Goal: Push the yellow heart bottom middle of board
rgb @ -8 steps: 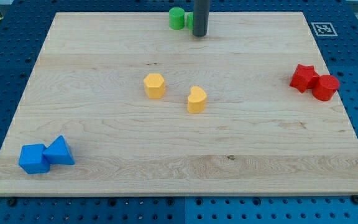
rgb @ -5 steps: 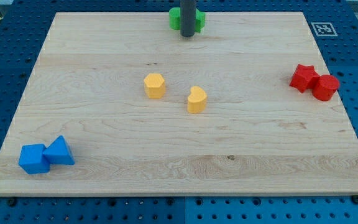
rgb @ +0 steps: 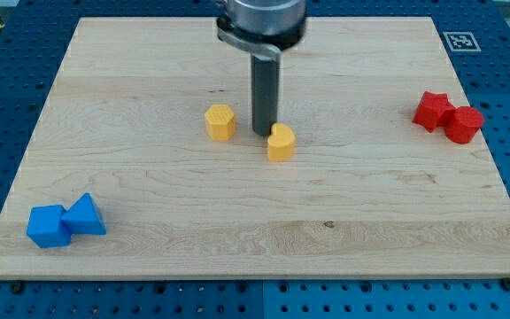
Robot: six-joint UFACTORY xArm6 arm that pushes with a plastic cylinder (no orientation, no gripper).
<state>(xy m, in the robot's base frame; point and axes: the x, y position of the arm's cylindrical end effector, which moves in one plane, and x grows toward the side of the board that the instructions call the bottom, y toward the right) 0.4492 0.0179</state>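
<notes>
Sitting at the view's bottom left of the wooden board [rgb: 149, 213] are a blue cube [rgb: 47, 226] and a blue triangle block [rgb: 86, 214], touching. Near the middle sits a yellow block [rgb: 220, 122], then my tip [rgb: 263, 133], a bare rod holding nothing. It stands just beside the yellow heart [rgb: 281, 142], at its upper left. Far right are a red star block [rgb: 433, 111] and another red block [rgb: 464, 125], touching.

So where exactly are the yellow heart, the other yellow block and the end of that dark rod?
yellow heart [rgb: 280, 143], camera view, on its front face.
yellow block [rgb: 220, 122], camera view, on its front face, to the view's left of the heart.
my tip [rgb: 263, 133], camera view, the rod's very end, just above-left of the heart.
</notes>
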